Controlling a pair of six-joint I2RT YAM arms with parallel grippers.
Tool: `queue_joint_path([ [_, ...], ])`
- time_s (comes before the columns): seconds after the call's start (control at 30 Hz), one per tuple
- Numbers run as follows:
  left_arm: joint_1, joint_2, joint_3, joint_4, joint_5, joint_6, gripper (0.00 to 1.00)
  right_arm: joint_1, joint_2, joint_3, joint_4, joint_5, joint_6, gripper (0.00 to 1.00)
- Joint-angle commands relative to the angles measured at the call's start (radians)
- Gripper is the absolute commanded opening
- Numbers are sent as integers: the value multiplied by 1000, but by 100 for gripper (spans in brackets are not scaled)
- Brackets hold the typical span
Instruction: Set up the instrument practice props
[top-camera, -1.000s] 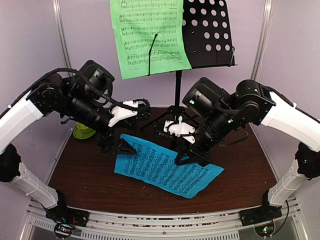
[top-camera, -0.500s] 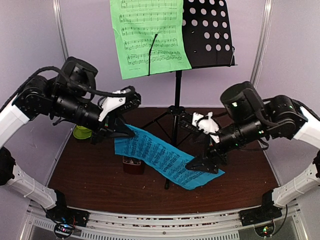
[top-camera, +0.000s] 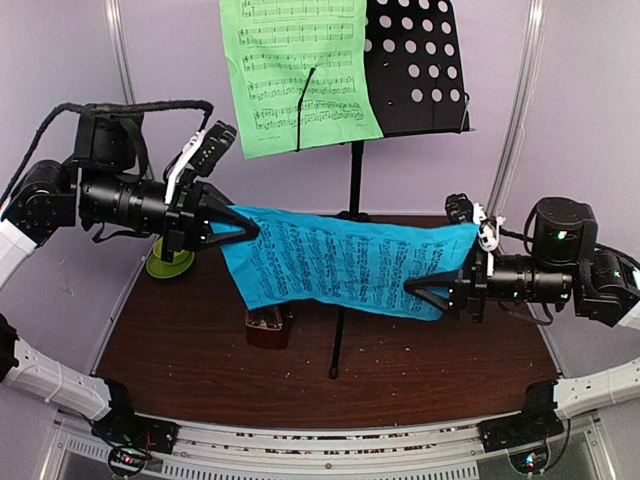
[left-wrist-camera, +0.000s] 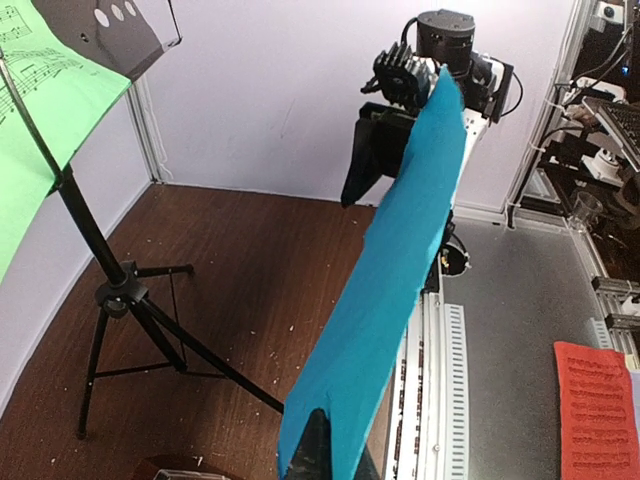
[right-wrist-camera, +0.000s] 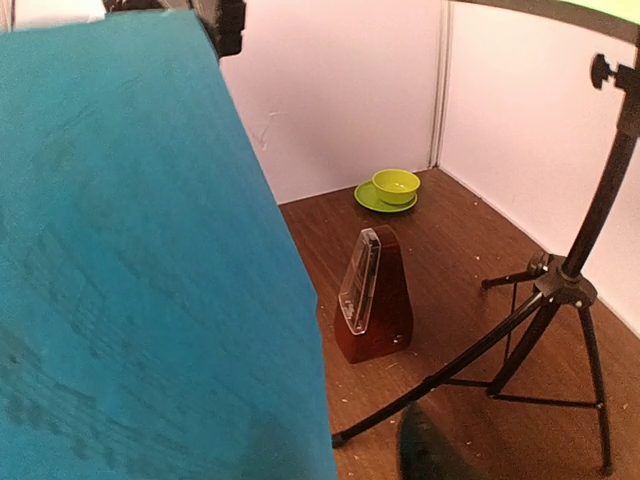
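Observation:
The blue sheet (top-camera: 340, 260) of music hangs stretched in the air in front of the black music stand's pole (top-camera: 353, 180). My left gripper (top-camera: 245, 232) is shut on its left edge; the left wrist view shows the blue sheet (left-wrist-camera: 400, 260) edge-on, running from my fingers (left-wrist-camera: 318, 450) toward the right arm. My right gripper (top-camera: 412, 291) is at the sheet's right end. There the blue sheet (right-wrist-camera: 140, 260) hides one finger, and the other finger (right-wrist-camera: 430, 450) stands apart from its edge. The green sheet (top-camera: 300, 70) rests on the hole-punched desk (top-camera: 415, 65). The reddish-brown metronome (right-wrist-camera: 375, 295) stands on the table below.
A lime-green bowl (top-camera: 168, 264) on a saucer sits at the back left by the wall. The stand's tripod legs (right-wrist-camera: 565, 285) spread over the middle of the brown table (top-camera: 440, 355). The metronome (top-camera: 268, 327) is partly hidden under the sheet in the top view.
Both arms rose and moved apart, lifting the blue sheet higher until it hangs stretched between them. The metronome it covered now shows.

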Motion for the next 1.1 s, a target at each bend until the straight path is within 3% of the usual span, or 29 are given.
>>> queue_joint_path([
  [0.0,12,-47,-65,163,56,-87,0,-10,-31,-5,119,55,33,23],
  [0.03,12,-53,-79,166,48,-92,0,-11,-32,1,121,56,32,6],
  [0.07,13,-57,-88,151,23,-97,8,-12,-30,13,115,56,29,0],
  [0.13,12,-39,-58,67,-25,-81,42,-12,-3,65,57,47,9,0],
  [0.2,6,0,28,-49,-87,-39,63,-12,51,137,-53,34,-19,0],
  [0.27,-26,53,136,-169,-198,28,71,-12,118,216,-184,12,-52,0],
  [0.37,-91,138,282,-318,-334,89,74,-12,203,309,-367,-11,-79,0],
  [0.5,-122,229,398,-432,-365,124,75,-8,270,375,-491,-13,-97,0],
  [0.87,-162,394,460,-413,-353,198,75,7,338,458,-499,-62,-110,0],
  [0.97,-163,424,486,-409,-307,207,71,15,354,469,-499,-64,-111,0],
  [1.03,-164,430,486,-403,-280,219,64,15,376,487,-505,-60,-114,0],
  [1.07,-165,433,487,-401,-272,228,56,16,384,497,-508,-59,-115,0],
])
